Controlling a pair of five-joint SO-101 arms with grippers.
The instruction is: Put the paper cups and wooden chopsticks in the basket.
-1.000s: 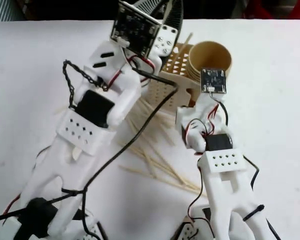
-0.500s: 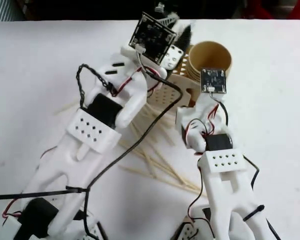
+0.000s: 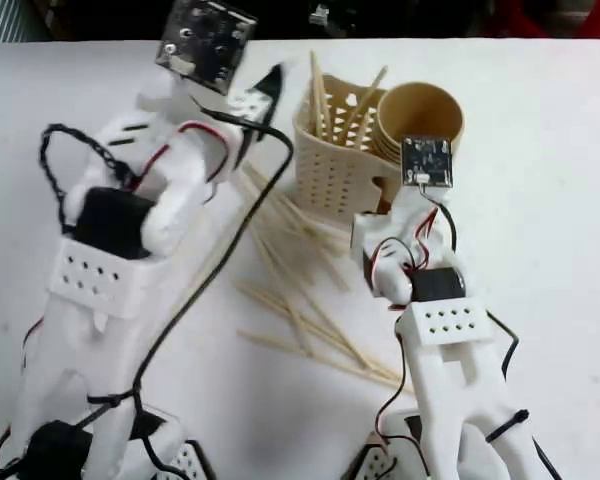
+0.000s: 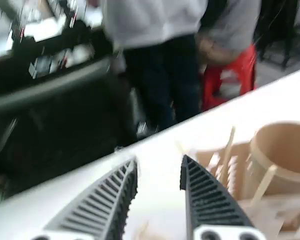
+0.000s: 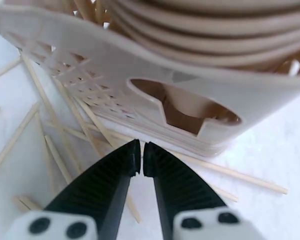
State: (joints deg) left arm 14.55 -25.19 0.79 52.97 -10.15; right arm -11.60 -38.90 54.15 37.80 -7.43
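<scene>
A cream perforated basket [image 3: 330, 175] stands at the table's far middle, with a stack of paper cups [image 3: 420, 105] in its right half and a few wooden chopsticks [image 3: 325, 95] upright in its left half. Several more chopsticks [image 3: 300, 300] lie scattered on the table in front of it. My left gripper [image 4: 157, 172] hangs open and empty, raised to the left of the basket [image 4: 240, 165]. My right gripper [image 5: 141, 150] is shut with nothing in it, low over the table just before the basket's handle cut-out [image 5: 185, 107], with the cups [image 5: 215, 30] above.
The left arm [image 3: 130, 220] and its black cable cross the left of the table. The right arm [image 3: 430, 300] stands in front of the basket. The table's far edge [image 3: 100, 42] lies just behind the left gripper. Loose chopsticks [image 5: 55, 120] lie beside the right gripper.
The left arm has swung left, away from over the basket, and chopsticks now stand in the basket. The right arm has kept still.
</scene>
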